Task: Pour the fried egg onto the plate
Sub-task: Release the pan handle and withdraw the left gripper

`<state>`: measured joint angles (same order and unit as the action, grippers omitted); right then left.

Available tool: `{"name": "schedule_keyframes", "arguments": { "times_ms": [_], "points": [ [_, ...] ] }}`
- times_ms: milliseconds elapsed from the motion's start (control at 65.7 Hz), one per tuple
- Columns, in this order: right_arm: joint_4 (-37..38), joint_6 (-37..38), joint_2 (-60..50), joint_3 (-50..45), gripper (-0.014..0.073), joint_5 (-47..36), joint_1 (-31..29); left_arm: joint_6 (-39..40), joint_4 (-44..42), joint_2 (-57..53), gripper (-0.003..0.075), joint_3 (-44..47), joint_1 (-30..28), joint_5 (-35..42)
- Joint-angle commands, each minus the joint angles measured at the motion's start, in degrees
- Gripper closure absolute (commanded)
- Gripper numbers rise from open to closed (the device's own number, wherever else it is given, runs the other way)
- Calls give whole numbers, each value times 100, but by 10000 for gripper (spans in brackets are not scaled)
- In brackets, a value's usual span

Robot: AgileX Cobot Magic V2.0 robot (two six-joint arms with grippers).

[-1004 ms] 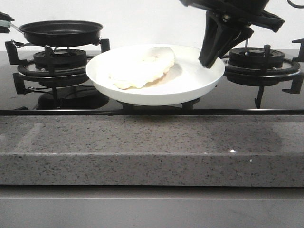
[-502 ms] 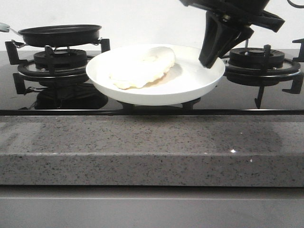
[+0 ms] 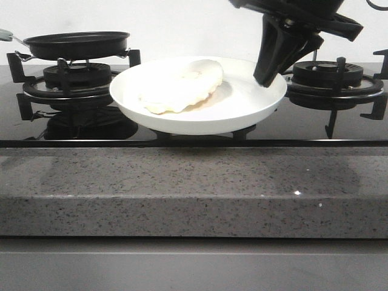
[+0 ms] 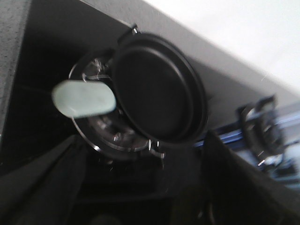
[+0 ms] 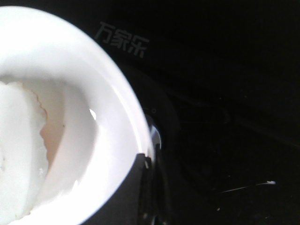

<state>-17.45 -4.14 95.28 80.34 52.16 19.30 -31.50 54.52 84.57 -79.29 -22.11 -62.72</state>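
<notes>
The fried egg (image 3: 182, 85) lies pale side up in the white plate (image 3: 242, 112) over the middle of the black hob. My right gripper (image 3: 267, 76) is shut on the plate's right rim. In the right wrist view its dark finger (image 5: 136, 187) clamps the rim of the plate (image 5: 103, 140), with the egg (image 5: 18, 140) inside. The black frying pan (image 3: 76, 43) sits empty on the left burner. In the left wrist view my left gripper (image 4: 145, 187) is open, drawn back from the pan (image 4: 159, 89) and its pale green handle (image 4: 84, 98).
The left burner grate (image 3: 73, 82) holds the pan. The right burner grate (image 3: 333, 76) stands just behind my right arm. A grey speckled counter edge (image 3: 194, 188) runs along the front of the hob.
The pan has settled level on the left burner. My left gripper has let go of its handle and left the front view. The plate, egg and right arm have not moved.
</notes>
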Motion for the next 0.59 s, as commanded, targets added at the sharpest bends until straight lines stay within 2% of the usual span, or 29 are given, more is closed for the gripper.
{"name": "schedule_keyframes", "arguments": {
  "times_ms": [0,137,319,456,578],
  "points": [
    [-32,-40,-290,170,662,-147,-4,552,-1064,-728,227,-185,499,459],
    [-32,-40,-290,170,662,-147,-4,1464,-2860,-1461,251,-106,1419,681],
    [-32,-40,-290,170,662,-147,-4,2285,-4380,-2361,251,419,2406,730],
    [-32,-40,-290,170,662,-147,-4,2779,-5035,-3100,251,1026,2774,816],
    [-32,-40,-290,170,662,-147,-4,2808,-5076,-3653,251,1544,2817,840]
  ]
}}
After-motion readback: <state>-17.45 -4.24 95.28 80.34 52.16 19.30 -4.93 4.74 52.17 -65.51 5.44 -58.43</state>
